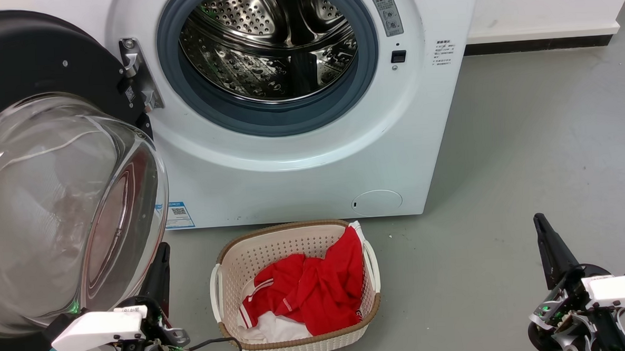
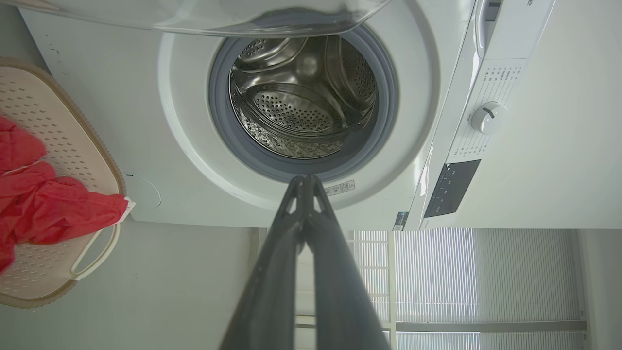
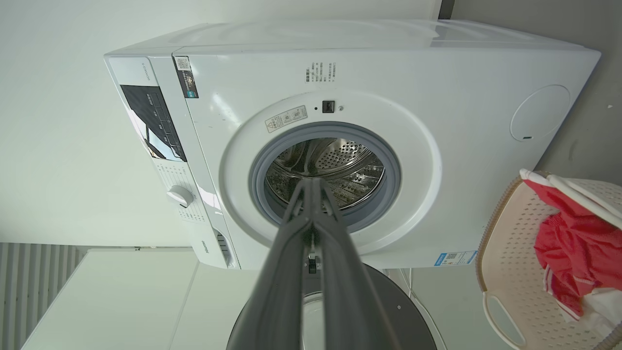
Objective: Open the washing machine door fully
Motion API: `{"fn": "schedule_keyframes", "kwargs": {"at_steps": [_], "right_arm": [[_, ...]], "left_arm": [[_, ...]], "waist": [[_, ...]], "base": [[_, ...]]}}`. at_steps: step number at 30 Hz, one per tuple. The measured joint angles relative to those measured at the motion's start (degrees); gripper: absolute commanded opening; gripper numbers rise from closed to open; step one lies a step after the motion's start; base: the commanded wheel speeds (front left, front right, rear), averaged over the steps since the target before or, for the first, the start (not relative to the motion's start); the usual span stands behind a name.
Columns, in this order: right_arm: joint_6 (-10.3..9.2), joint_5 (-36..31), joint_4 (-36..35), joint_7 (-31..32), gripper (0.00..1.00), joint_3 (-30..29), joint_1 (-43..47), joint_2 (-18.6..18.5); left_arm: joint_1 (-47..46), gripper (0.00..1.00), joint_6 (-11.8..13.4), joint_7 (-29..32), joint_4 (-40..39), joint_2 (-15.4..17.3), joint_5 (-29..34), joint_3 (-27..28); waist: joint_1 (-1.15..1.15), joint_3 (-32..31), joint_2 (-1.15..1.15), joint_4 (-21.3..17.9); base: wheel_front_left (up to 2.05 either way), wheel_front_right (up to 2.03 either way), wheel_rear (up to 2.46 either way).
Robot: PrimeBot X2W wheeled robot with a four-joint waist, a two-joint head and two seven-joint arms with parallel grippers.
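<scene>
The washing machine door (image 1: 66, 207) hangs swung out to the left of the washing machine (image 1: 301, 160), glass bowl bulging toward me and the drum bare, so I judge the opening nearly done. My left tool (image 1: 163, 253) is closed on nothing, just beside the bowl's lower edge. My right tool (image 1: 542, 226), also closed and empty, sits well off the machine's right. Pushing harder could strain the hinge, or my fingers could skid on the slick glass and knock the door back toward the machine.
</scene>
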Motion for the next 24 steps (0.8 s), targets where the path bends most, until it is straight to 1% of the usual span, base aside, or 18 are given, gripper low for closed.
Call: {"fn": "schedule_keyframes", "kwargs": {"at_steps": [24], "right_arm": [[0.00, 0.0, 0.0, 0.0, 0.00, 0.0, 0.0, 0.0]], "left_arm": [[0.0, 0.00, -0.1, 0.0, 0.0, 0.0, 0.0, 0.0]], "waist": [[0.00, 0.0, 0.00, 0.0]], "base": [[0.00, 0.00, 0.00]]}}
